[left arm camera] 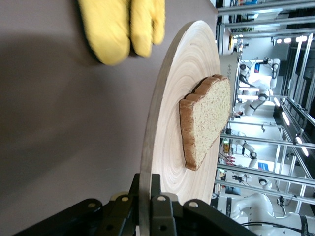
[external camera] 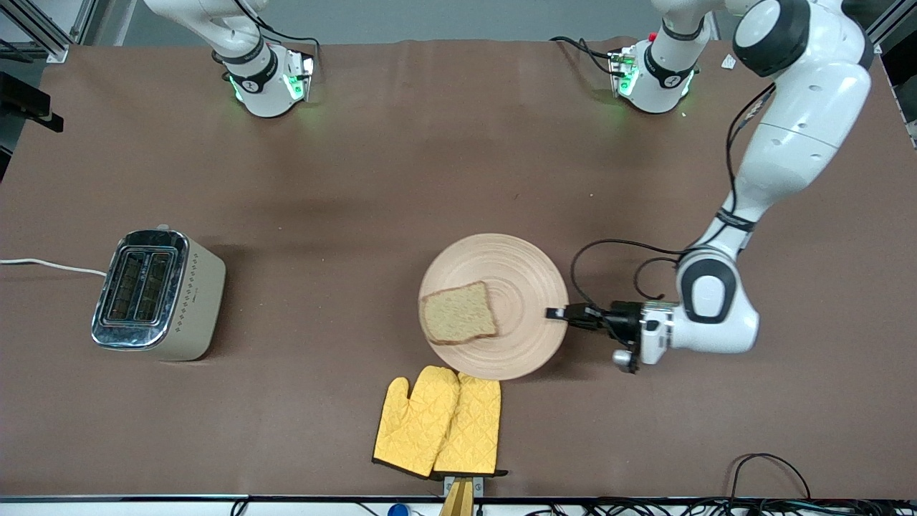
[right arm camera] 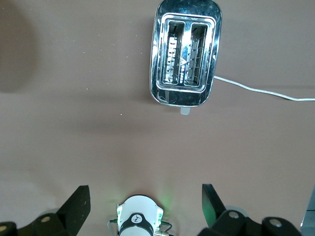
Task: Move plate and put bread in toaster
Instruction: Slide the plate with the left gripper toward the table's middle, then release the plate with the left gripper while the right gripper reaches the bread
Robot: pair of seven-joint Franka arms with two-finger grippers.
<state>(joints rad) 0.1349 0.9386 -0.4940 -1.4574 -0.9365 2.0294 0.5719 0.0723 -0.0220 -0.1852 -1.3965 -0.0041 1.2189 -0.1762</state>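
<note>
Mitts partly cut off; left claw clamps plate rim; right claw spread.

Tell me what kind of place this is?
Probably a robotics lab with a staged kitchen task: brown-covered table carrying bolted-down white arm bases, aluminium framing and more robots past the round beige wooden plate, boxy cream toaster.

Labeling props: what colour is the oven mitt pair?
Yellow, quilted, with dark cuff trim; the oven mitts show best in the front view.
</note>
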